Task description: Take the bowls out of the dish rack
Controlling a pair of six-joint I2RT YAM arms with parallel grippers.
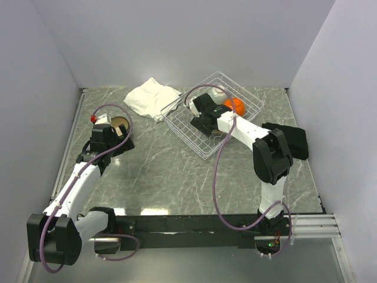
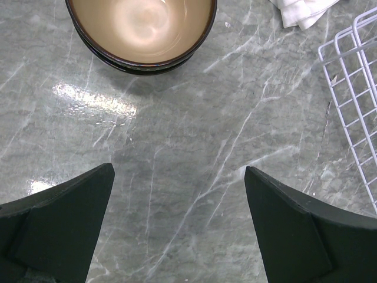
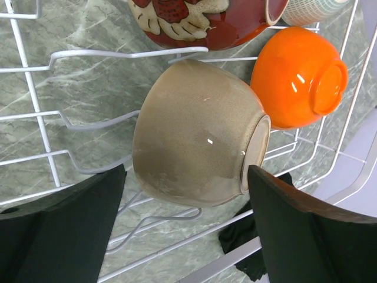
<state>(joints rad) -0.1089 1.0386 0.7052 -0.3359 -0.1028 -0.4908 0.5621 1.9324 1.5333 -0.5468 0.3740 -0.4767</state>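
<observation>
- The left arm (image 1: 79, 177) is reaching from the near edge over the left side of the grey marbled counter (image 1: 177, 183).
- The left jaws are hanging spread wide above bare counter, gripping nothing.
- Just beyond them, a cream bowl (image 2: 141, 29) with a dark rim is sitting upright on the counter, nested in a dark bowl (image 2: 150, 69), apart from the rack.
- The right arm (image 1: 268, 153) is stretching from the near right into the dish rack (image 1: 185, 134).
- The dish rack is lying cornerwise at the back centre of the counter, between a white cloth (image 1: 150, 99) and a black cloth (image 1: 291, 141).
- The right jaws are straddling a tan bowl (image 3: 194, 135) lying on its side in the rack, one jaw by its rim and one by its foot; I cannot tell whether they are pressing it.
- Beyond it, an orange bowl (image 3: 297, 76) is lying on its side, and a red patterned bowl (image 3: 200, 20) is resting farther in.
</observation>
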